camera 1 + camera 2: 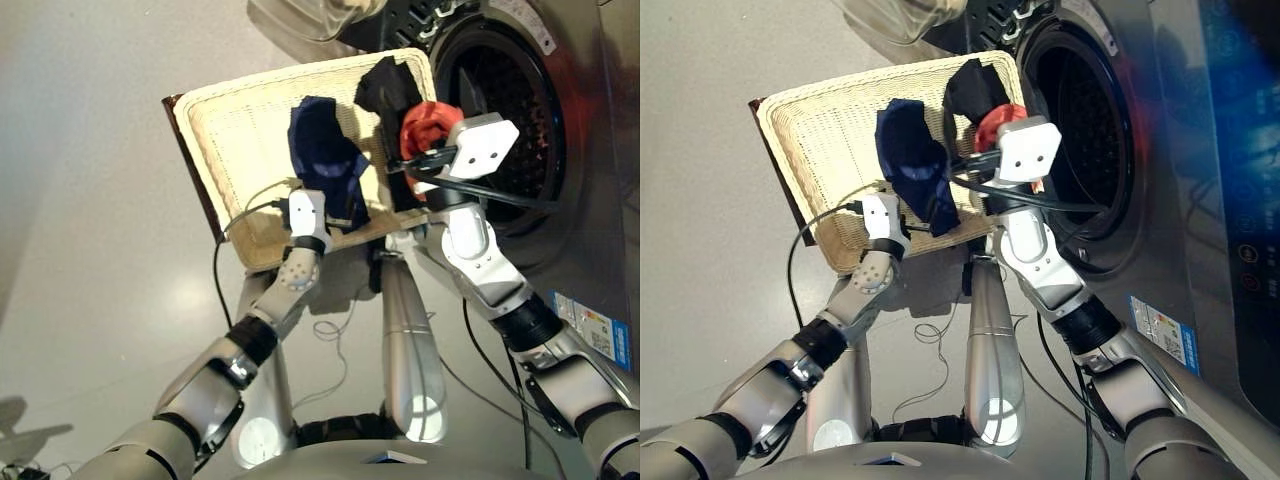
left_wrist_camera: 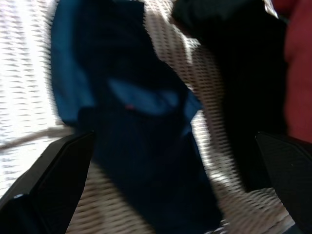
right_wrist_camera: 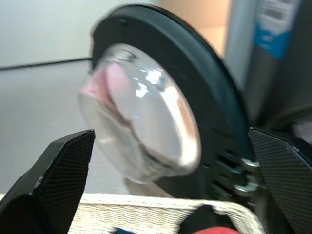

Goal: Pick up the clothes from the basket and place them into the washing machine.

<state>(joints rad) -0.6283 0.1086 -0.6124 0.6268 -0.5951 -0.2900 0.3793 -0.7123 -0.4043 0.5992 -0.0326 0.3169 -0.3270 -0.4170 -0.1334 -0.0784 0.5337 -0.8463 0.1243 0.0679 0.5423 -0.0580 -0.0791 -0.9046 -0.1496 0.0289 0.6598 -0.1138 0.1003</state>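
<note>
The cream wicker basket (image 1: 235, 125) sits in front of the washing machine (image 1: 585, 170), whose drum (image 1: 505, 105) stands open. Three clothes lie in the basket. A navy garment (image 1: 325, 160) is in the middle, and my left gripper (image 2: 174, 136) hovers open just over it at the near rim. A black garment (image 1: 385, 85) lies at the far right corner. The red garment (image 1: 428, 125) is bunched at the basket's right edge, right beside my right gripper (image 3: 170, 134). That gripper is open, with nothing between its fingers, and faces the glass porthole door (image 3: 141, 112).
The swung-open door (image 1: 300, 15) hangs past the basket's far edge. The basket rests on a dark-edged stand (image 1: 195, 165). Black cables (image 1: 215, 285) trail from my arms across the grey floor (image 1: 90, 250).
</note>
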